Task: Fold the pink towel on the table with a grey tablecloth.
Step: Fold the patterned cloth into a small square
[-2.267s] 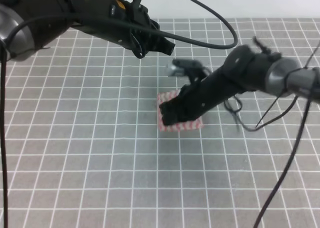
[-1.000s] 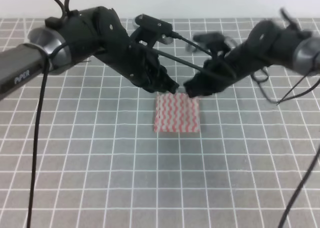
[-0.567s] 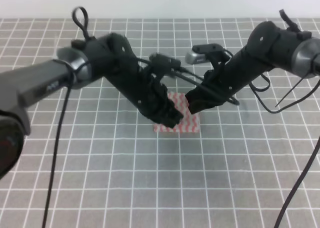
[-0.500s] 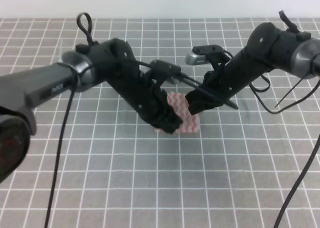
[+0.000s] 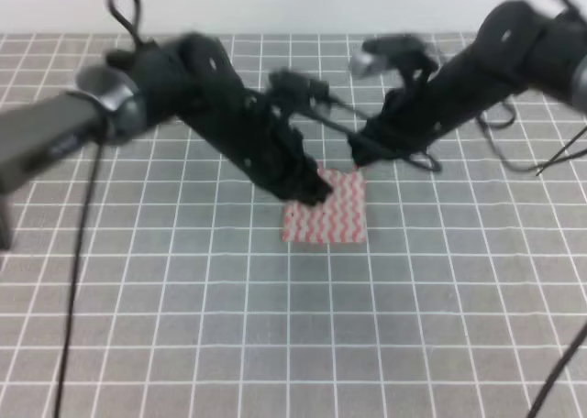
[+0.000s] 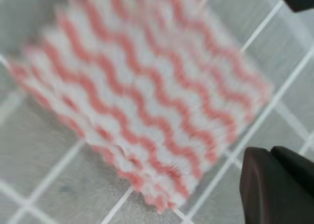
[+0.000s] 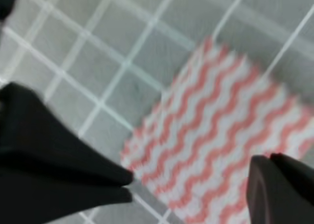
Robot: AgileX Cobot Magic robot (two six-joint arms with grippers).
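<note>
Pink-and-white, the pink towel point(image 5: 326, 209) lies flat on the grey tablecloth point(image 5: 183, 326) just below my left pincer point(image 5: 307, 187) and my right pincer point(image 5: 362, 150), neither gripping it, jaw spread unclear, so I judge another fold needs regrasping an edge.

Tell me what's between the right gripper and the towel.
Nothing: in the high view only bare grey tablecloth shows between the right gripper and the towel.

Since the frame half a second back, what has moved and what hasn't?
Both arms have lifted up and back off the pink towel: the right gripper now hangs past its far right corner, the left gripper over its far left edge. Neither holds cloth. The towel stays as a small folded rectangle in the same spot on the grey tablecloth.
</note>
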